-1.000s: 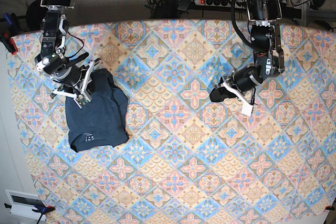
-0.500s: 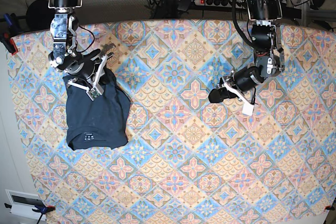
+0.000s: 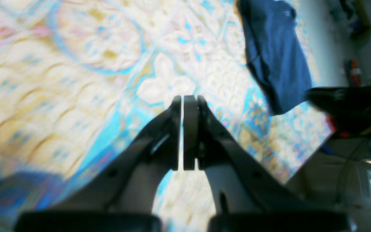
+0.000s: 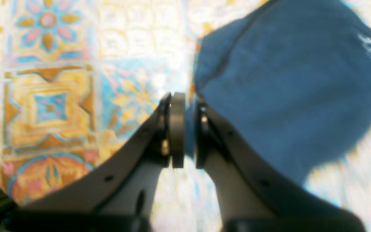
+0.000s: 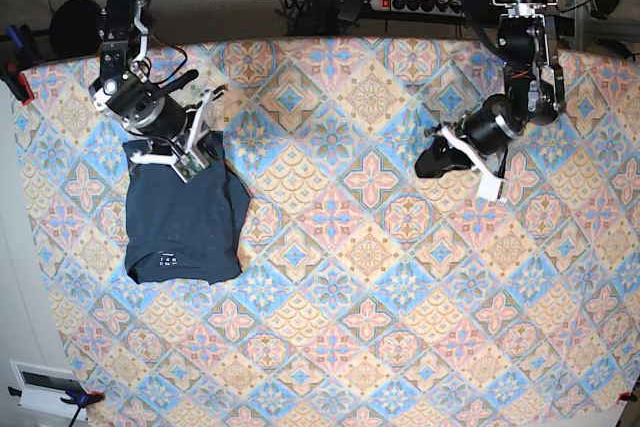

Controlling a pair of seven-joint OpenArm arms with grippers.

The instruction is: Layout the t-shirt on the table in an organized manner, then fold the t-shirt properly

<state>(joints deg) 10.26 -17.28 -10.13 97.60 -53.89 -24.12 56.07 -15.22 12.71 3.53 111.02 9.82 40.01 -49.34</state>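
The dark navy t-shirt (image 5: 185,222) lies folded into a rough rectangle at the left of the patterned table (image 5: 350,247), with a small white label mark near its front edge. My right gripper (image 5: 190,162) is at the shirt's far edge. In the right wrist view the right gripper (image 4: 188,100) stands nearly shut, with the blue cloth (image 4: 285,96) below it and nothing between its pads. My left gripper (image 5: 428,163) hovers over bare table at the right. In the left wrist view the left gripper (image 3: 183,96) is shut and empty, with the shirt (image 3: 275,58) far off.
A power strip (image 5: 410,2) and cables lie behind the table's far edge. A red clamp (image 5: 15,77) sits at the left edge. A white device (image 5: 40,387) lies on the floor at the front left corner.
My right arm has moved toward the back and right, from the shirt's left side to its far edge. The shirt's far part has shifted a little. My left arm has moved slightly back and right.
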